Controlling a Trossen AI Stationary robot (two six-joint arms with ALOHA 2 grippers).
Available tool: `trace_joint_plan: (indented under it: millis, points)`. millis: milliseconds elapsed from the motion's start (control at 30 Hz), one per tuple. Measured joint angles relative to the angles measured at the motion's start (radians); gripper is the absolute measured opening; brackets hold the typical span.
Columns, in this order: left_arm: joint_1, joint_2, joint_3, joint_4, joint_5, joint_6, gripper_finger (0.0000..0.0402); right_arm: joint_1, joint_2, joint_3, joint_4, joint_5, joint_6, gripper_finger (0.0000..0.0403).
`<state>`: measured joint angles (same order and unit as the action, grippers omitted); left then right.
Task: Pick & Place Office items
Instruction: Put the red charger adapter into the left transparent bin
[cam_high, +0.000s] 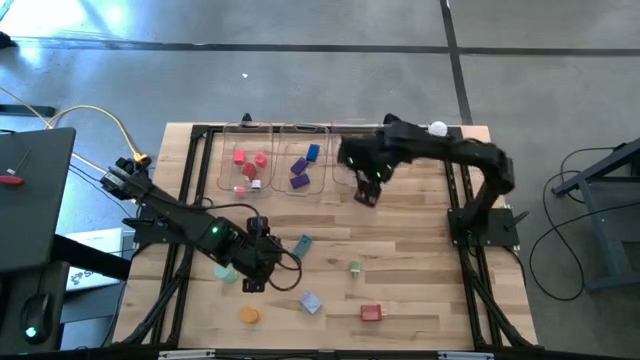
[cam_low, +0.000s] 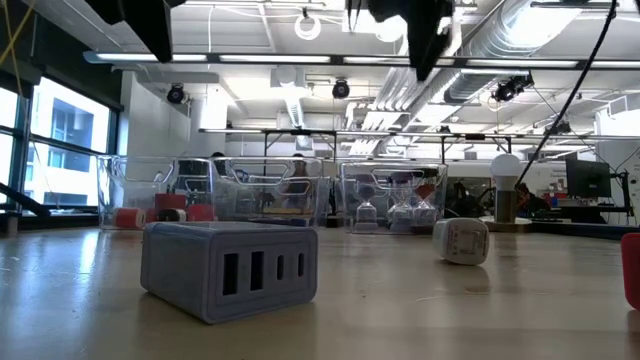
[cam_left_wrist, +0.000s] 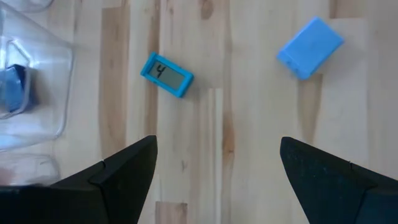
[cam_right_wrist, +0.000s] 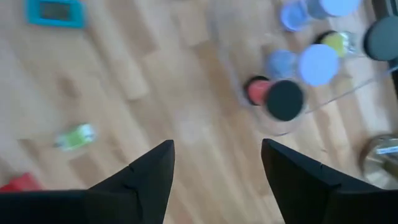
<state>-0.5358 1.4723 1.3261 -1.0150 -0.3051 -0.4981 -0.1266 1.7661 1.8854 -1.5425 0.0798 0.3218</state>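
Note:
Office items lie scattered on the wooden table: a teal piece with a "4" (cam_left_wrist: 166, 74) (cam_high: 303, 244), a blue-lavender block (cam_left_wrist: 310, 47) (cam_high: 310, 302), a small green piece (cam_high: 355, 267), an orange disc (cam_high: 248, 314) and a red block (cam_high: 371, 313). My left gripper (cam_high: 262, 270) hovers open at the near left, the teal piece and the block ahead of its fingers. My right gripper (cam_high: 366, 192) hangs open, pointing down, at the near edge of the right clear tray (cam_high: 350, 170), with nothing between its fingers (cam_right_wrist: 217, 180). Sand timers stand in that tray.
Three clear trays stand in a row along the far edge; the left one (cam_high: 248, 165) holds red and pink pieces, the middle one (cam_high: 303, 168) purple and blue ones. A white ball on a metal base (cam_high: 438, 128) stands at the far right. A black frame (cam_high: 190, 200) borders the table.

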Motion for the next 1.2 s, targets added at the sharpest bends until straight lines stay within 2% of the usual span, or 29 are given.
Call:
trace_joint_plan:
  millis: [133,400,600,733,900,1067,1200]
  points:
    - [-0.035,0.000,-0.011,0.013,-0.008,-0.030,0.0332,0.169,-0.062,-0.002,0.055,0.058,0.053,0.0230]
    - [-0.096,0.000,-0.045,0.098,-0.040,-0.044,0.0332,0.522,-0.086,-0.015,0.193,0.367,0.150,0.0230]
    - [-0.111,0.000,-0.053,0.170,-0.043,-0.045,0.0332,0.684,-0.085,-0.133,0.273,0.350,0.129,0.0230]
    - [-0.111,0.000,-0.053,0.211,-0.049,-0.041,0.0332,0.758,-0.086,-0.239,0.364,0.368,0.169,0.0230]
    - [-0.108,0.000,-0.053,0.217,-0.049,-0.040,0.0332,0.798,-0.085,-0.347,0.434,0.364,0.263,0.0230]
    - [-0.108,0.000,-0.053,0.216,-0.063,-0.040,0.0332,0.797,-0.085,-0.385,0.431,0.331,0.342,0.0233]
    - [-0.108,0.000,-0.053,0.216,-0.065,-0.040,0.0332,0.796,-0.085,-0.383,0.433,0.332,0.358,0.0258]
